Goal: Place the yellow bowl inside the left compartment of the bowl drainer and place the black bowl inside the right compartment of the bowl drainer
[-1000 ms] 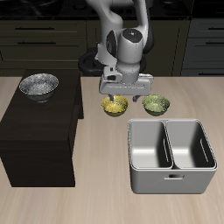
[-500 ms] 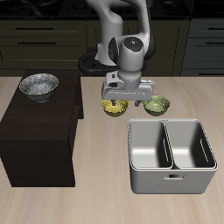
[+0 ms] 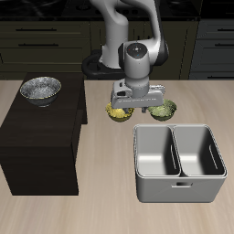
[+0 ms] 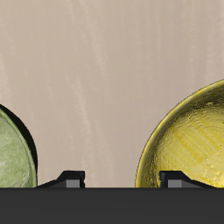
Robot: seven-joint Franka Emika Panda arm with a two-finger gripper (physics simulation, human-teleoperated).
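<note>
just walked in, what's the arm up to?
The gripper hangs open, low between the yellow bowl and an olive-green bowl, holding nothing. The black bowl sits on the dark cabinet. Both wells of the bowl drainer are empty, so neither placement is done.

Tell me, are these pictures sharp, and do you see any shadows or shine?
Exterior view: soft, even light, slightly coarse render; the dark cabinet throws no visible shadow, the bowl drainer shows gentle sheen. Wrist view: crisp; the yellow bowl glints on its inner wall, the olive-green bowl shows a dark, unlit outer wall.
</note>
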